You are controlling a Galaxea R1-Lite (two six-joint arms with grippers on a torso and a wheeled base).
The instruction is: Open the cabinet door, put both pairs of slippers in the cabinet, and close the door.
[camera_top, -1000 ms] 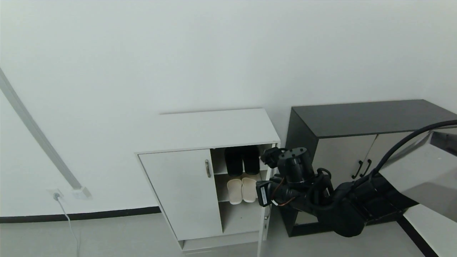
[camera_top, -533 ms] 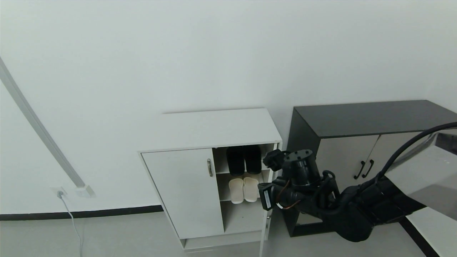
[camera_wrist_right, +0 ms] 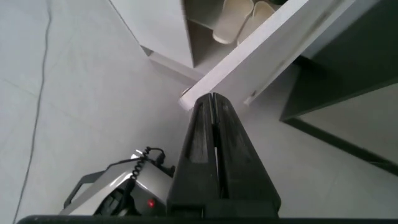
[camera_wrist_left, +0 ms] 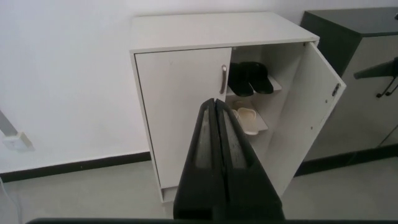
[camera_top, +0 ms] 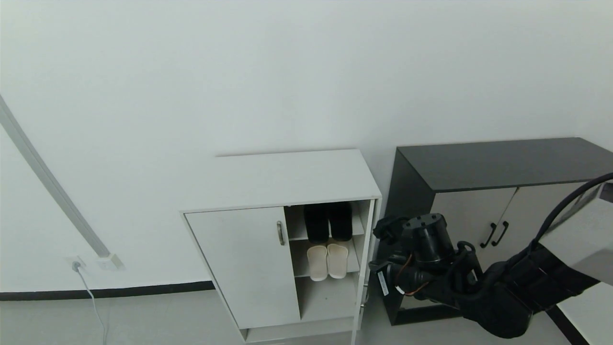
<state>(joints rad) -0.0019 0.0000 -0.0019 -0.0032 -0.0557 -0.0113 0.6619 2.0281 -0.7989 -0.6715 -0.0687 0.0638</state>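
The white cabinet (camera_top: 287, 179) has its left door (camera_top: 244, 263) closed and its right door (camera_top: 363, 287) swung open, seen edge-on. Inside, black slippers (camera_top: 328, 221) sit on the top shelf and cream slippers (camera_top: 327, 261) on the shelf below. My right gripper (camera_top: 380, 281) hangs just outside the open door, by its outer face. In the right wrist view this gripper (camera_wrist_right: 213, 96) is shut and empty, its tip close to the door's lower edge (camera_wrist_right: 249, 62). My left gripper (camera_wrist_left: 215, 102) is shut and empty, held back from the cabinet front (camera_wrist_left: 180, 106).
A black sideboard (camera_top: 503, 163) with grey doors stands right beside the cabinet, directly behind my right arm. A wall socket with a cable (camera_top: 76, 266) and a slanted cable duct (camera_top: 48, 179) are at the left. Bare floor (camera_top: 119, 318) lies in front.
The head camera has shifted slightly. My right arm has drawn back to the right and a little down, from in front of the open compartment to outside the door.
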